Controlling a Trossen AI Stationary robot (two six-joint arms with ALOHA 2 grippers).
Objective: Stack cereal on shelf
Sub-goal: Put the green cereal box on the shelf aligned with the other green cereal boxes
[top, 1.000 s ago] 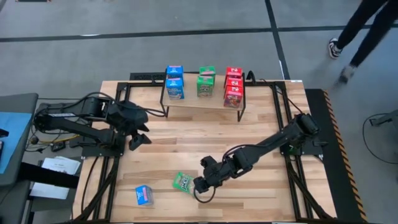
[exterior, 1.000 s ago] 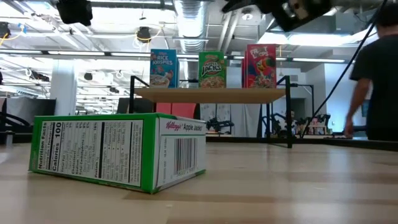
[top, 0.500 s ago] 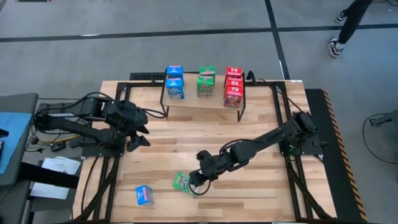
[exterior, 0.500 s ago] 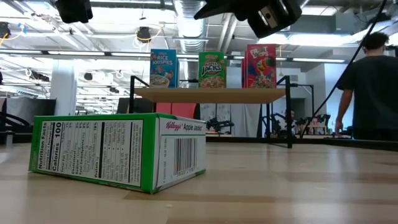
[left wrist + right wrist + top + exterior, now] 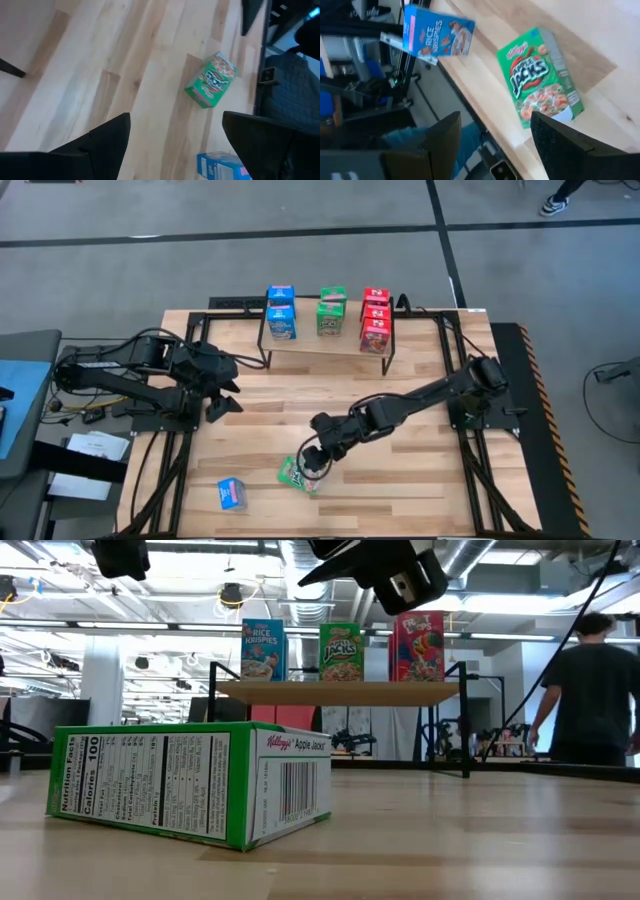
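Note:
A green cereal box lies flat on the table near the front edge, printed front up. It also shows in the right wrist view and the low view. My right gripper hovers open just above and beside it, touching nothing; it also shows in its own wrist view. A blue box lies flat to the green box's left. The shelf at the far side carries blue, green and red boxes. My left gripper waits open at the table's left.
The shelf's black legs stand on the table's far half. Bare wood lies between the shelf and the two loose boxes. A person stands in the room beyond the table's right side.
My right gripper has moved a little toward the shelf, at nearly the same height. The green and blue boxes have not moved. The person behind the table has walked on.

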